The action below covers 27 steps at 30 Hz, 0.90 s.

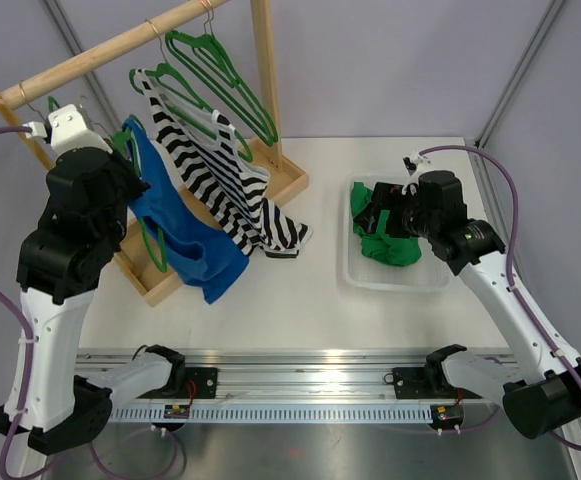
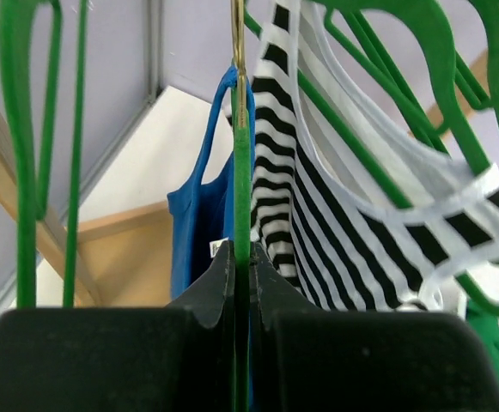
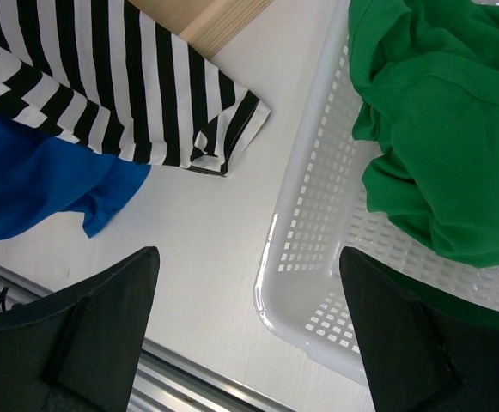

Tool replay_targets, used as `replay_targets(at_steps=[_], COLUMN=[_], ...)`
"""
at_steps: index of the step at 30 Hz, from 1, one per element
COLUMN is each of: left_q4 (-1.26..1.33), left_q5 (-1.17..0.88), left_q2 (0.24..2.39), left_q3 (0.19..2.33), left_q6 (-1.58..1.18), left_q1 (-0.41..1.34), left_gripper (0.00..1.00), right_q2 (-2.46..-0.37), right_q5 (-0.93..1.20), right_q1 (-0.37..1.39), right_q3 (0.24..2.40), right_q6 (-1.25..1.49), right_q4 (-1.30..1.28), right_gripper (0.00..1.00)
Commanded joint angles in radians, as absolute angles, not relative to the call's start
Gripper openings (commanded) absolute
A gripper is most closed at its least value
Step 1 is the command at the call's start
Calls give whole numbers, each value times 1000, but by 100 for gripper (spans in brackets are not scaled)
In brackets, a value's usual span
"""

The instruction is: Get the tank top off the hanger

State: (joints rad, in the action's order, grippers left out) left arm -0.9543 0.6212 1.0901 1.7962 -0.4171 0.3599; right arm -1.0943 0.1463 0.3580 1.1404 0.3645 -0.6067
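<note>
blue tank top (image 2: 199, 232) half hidden, hanger (image 2: 242, 189) edge-on

A blue tank top (image 1: 185, 238) and a striped top (image 1: 220, 185) droop from the wooden rack (image 1: 100, 55) (hems spilling onto the desk (image 1: 300, 300)), the left arm (image 1: 75, 215) close beside the blue one; green cloth (image 1: 382, 245) fills the white basket (image 1: 354, 272).

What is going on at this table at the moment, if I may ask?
The left end effector is clamped shut on the green hanger carrying the blue tank top, up by the wooden rack; the top is not yet off it. A striped top hangs right beside it. The right end effector is open and holds nothing, hovering over the rim of the white basket, where a green garment lies.
</note>
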Motion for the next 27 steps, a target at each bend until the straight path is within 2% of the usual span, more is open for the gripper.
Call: replay_targets(at_steps=[1,5,10,13,15,19,21,25,27], left_q4=[-801,-830,-830,-850,-867,-960,-974,-893,-821], left_q5=[473,362,147,10,-69,-297,-363,-599,-649], left_q2=[1014,930,720,629,595,551,525,469,440], left_q3=[1732,1600,1292,1145,1095,1040,997,899,842], left_q6=[-433,-469,-554,-563,-545,-463,-430,-452,-494], left_q1=[364,364,364,364,364,364,364,364,364], left_gripper=[0,0,0,0,0,0,0,0,0], right_q2=[-1104,-1094,-1094,-1091,-1095,-1153,-1175,-1271,-1308], right_q5=[209,352,578,591,569,419,303,174,152], right_q1=[360,360,368,416,465,665,710,802,845], right_q3=[1167,1118,1045,1011,983,956,922,877,890], right_q6=[390,397,426,446,448,474,523,655,672], right_q4=[-535,-453,-313,-243,-207,-154,-83,49,77], right_gripper=[93,93,93,94,94,92,90,90,91])
